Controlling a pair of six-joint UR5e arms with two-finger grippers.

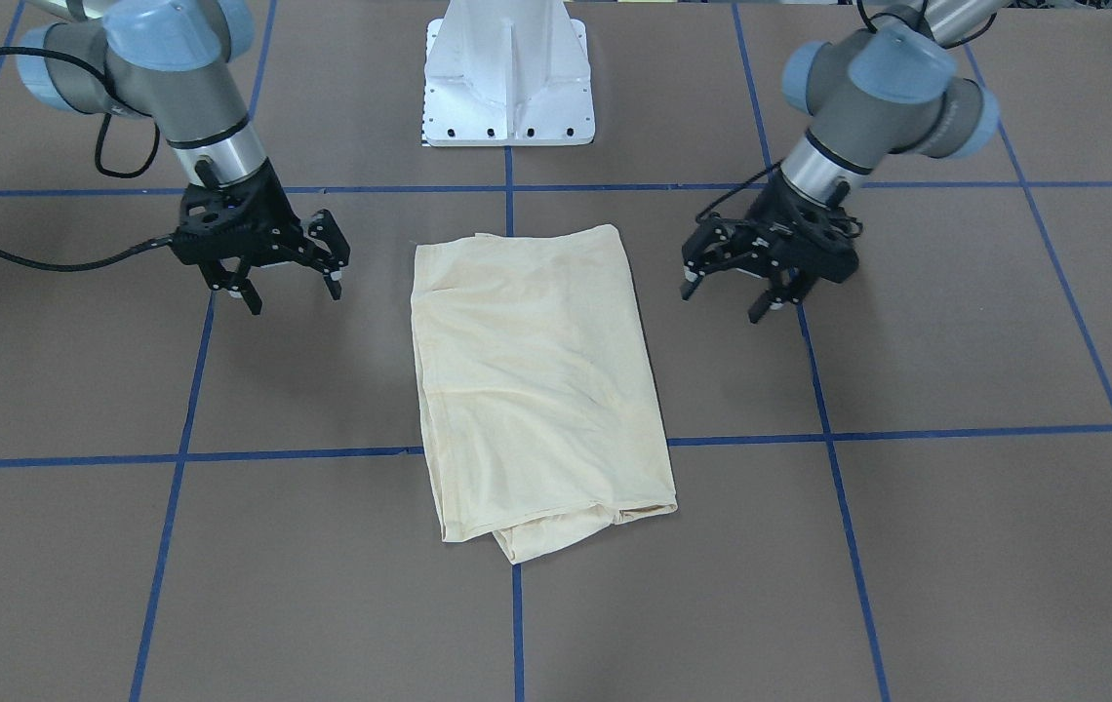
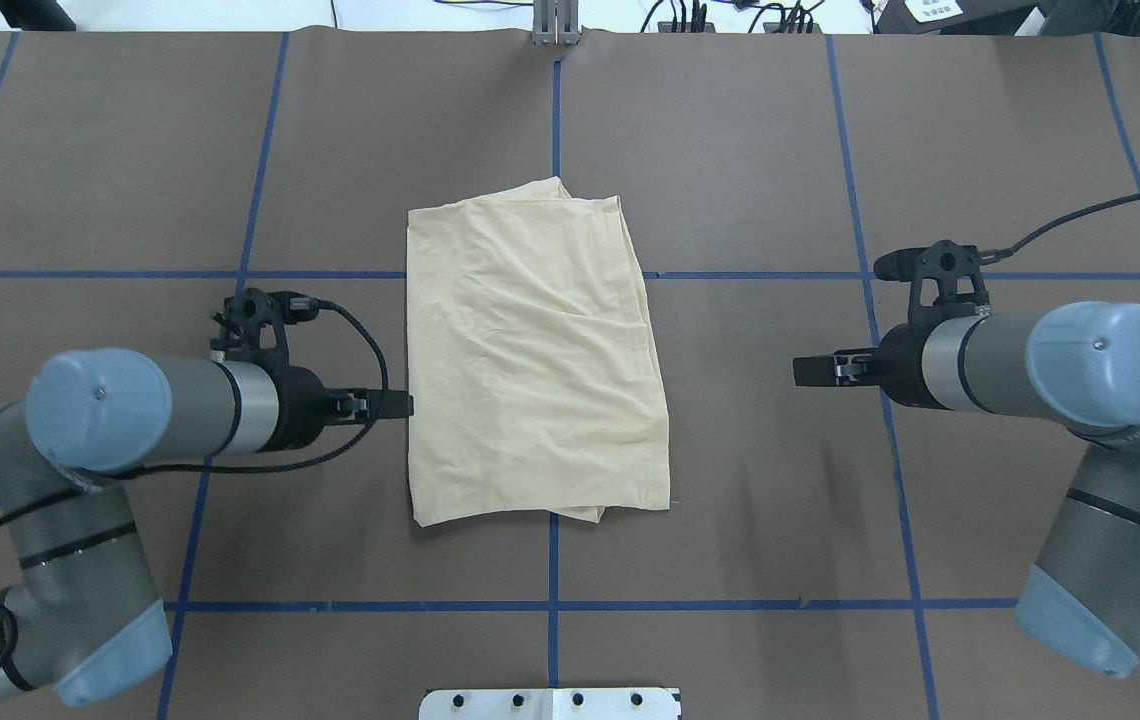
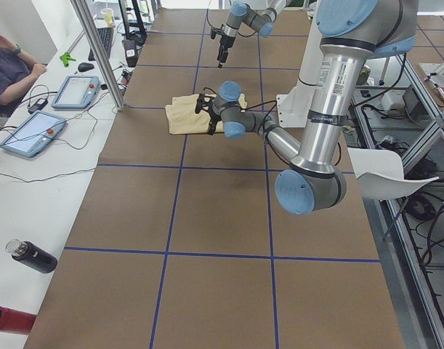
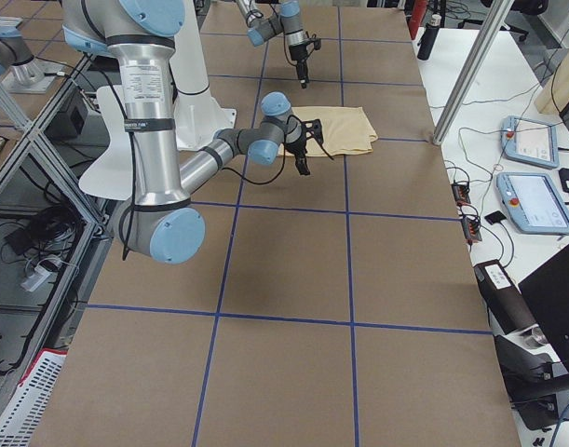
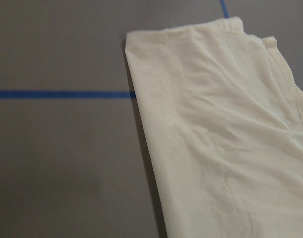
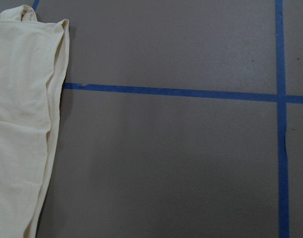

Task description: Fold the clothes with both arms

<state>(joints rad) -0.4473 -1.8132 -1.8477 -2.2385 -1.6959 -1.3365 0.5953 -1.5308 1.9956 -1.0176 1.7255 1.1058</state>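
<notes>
Brown table (image 1: 956, 322) holds the folded cream T-shirt (image 1: 536, 390) between our left gripper (image 1: 724, 297) and right gripper (image 1: 293, 292), both spread empty; pinching one layer could undo our folds

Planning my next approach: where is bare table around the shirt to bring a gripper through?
Bare: wide gap between shirt and right gripper; the operator-side table beyond the shirt. Tight: left gripper close beside the shirt's edge.

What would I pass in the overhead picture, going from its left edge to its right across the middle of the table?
left arm → left gripper → cream T-shirt → right gripper → right arm
</notes>
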